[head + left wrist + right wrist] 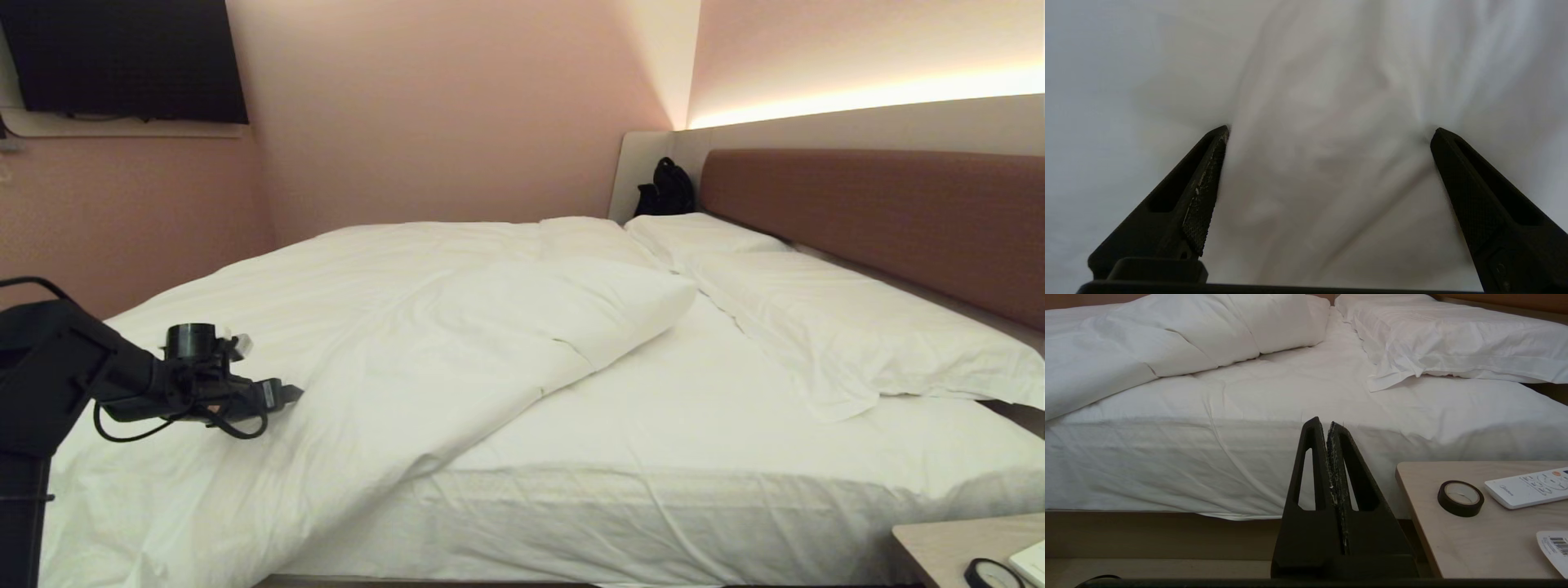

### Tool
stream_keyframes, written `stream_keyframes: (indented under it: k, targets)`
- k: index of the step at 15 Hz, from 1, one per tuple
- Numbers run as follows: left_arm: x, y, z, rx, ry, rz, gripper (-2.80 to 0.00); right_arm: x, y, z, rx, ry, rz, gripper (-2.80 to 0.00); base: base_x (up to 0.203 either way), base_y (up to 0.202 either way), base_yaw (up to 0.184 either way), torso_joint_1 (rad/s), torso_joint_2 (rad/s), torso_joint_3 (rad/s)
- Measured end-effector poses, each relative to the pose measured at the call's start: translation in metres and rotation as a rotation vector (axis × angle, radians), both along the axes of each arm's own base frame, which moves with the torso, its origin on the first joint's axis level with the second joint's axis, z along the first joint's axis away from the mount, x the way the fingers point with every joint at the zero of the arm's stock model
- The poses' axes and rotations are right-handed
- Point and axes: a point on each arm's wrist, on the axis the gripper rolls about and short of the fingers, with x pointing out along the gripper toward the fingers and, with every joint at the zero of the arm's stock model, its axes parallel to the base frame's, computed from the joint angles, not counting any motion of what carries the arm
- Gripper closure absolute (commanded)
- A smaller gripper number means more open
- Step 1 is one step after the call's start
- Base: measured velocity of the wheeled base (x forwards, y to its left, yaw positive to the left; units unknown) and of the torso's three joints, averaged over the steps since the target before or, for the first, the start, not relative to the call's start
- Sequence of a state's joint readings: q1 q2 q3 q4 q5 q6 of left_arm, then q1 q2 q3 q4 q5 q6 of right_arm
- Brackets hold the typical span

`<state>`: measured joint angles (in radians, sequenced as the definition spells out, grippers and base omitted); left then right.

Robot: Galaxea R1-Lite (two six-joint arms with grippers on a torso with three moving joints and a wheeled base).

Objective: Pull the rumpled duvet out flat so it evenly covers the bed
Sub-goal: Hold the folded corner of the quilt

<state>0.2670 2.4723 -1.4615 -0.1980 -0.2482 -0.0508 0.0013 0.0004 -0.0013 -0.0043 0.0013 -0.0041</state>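
The puffy white duvet lies bunched over the left half of the bed. Its right edge is folded back in a diagonal, leaving the mattress sheet bare in front of the pillows. My left gripper reaches out low over the duvet's near left part. In the left wrist view this gripper stands wide open, both tips pressed against creased duvet cloth that rises between the fingers. My right gripper is shut and empty, parked low beside the bed's near side; the head view does not show it.
Two flat white pillows lie along the reddish-brown headboard. A black bag sits in the far corner. A pale nightstand at the near right holds a tape roll and a white remote. A dark screen hangs on the left wall.
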Motion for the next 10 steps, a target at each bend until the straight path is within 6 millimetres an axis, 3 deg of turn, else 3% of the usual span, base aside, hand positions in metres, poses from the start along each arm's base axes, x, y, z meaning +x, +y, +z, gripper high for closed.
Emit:
stream_keyframes:
  k: [5, 10]
  targets:
    - [-0.009, -0.006, 0.008, -0.068, 0.018, -0.076, -2.8, 0.0, 0.0, 0.0, 0.0, 0.002, 0.0, 0.0, 0.0, 0.0, 0.0, 0.0, 0.0, 0.0]
    - [-0.015, -0.028, 0.027, -0.188, 0.038, -0.205, -2.8, 0.0, 0.0, 0.0, 0.0, 0.001, 0.0, 0.0, 0.0, 0.0, 0.0, 0.0, 0.0, 0.0]
